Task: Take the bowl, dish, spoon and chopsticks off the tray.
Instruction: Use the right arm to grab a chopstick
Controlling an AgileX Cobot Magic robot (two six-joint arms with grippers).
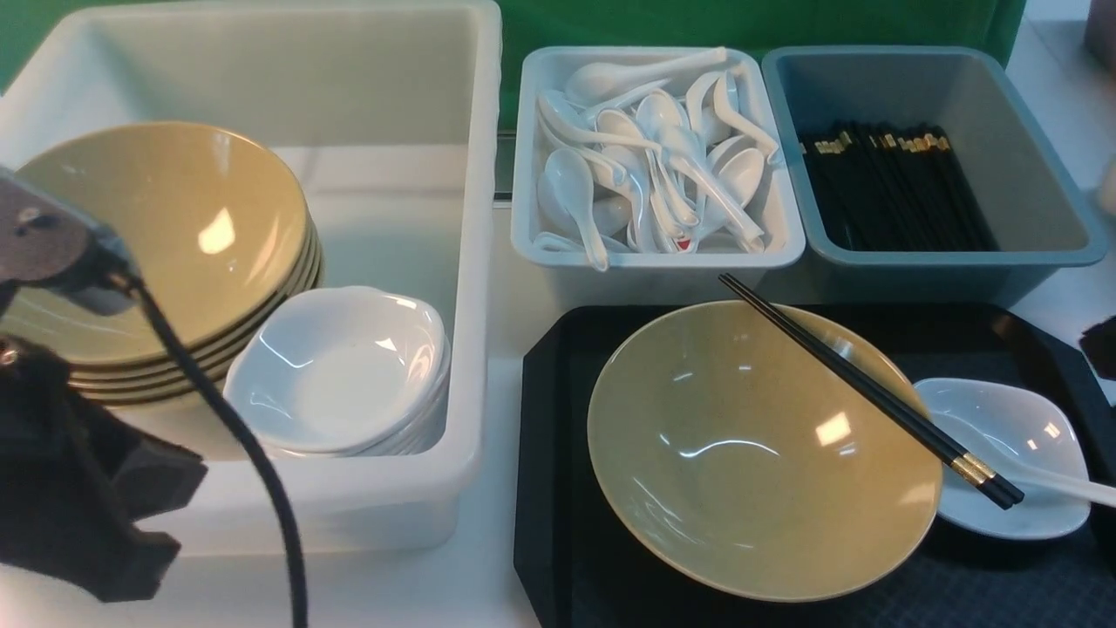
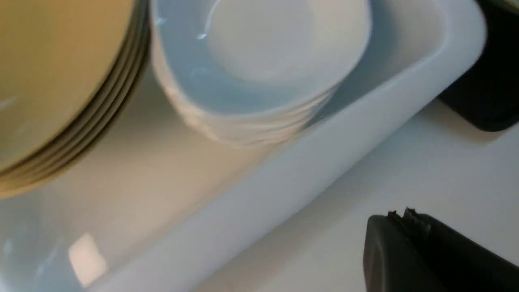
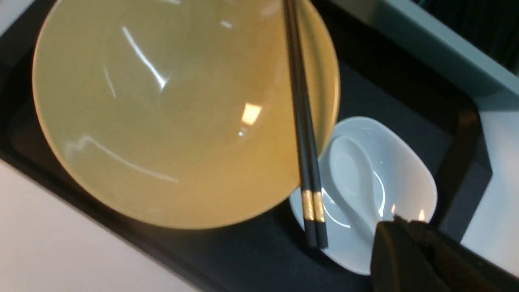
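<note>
Full tray (image 1: pixel 554 523), both claws closed on nothing
The bowl (image 1: pixel 758 445) is set at the tray's left; the chopsticks (image 1: pixel 863 388) are laid across its right rim, out over the dish (image 1: pixel 1029 427), where the spoon (image 1: pixel 1068 481) is rested. The left gripper (image 2: pixel 401 215) and right gripper (image 3: pixel 399 222) are seen pressed together, empty.

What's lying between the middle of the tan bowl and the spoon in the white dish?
The chopsticks, resting across the bowl's rim with their gold-banded ends over the dish, beside the spoon; clearest in the right wrist view.
</note>
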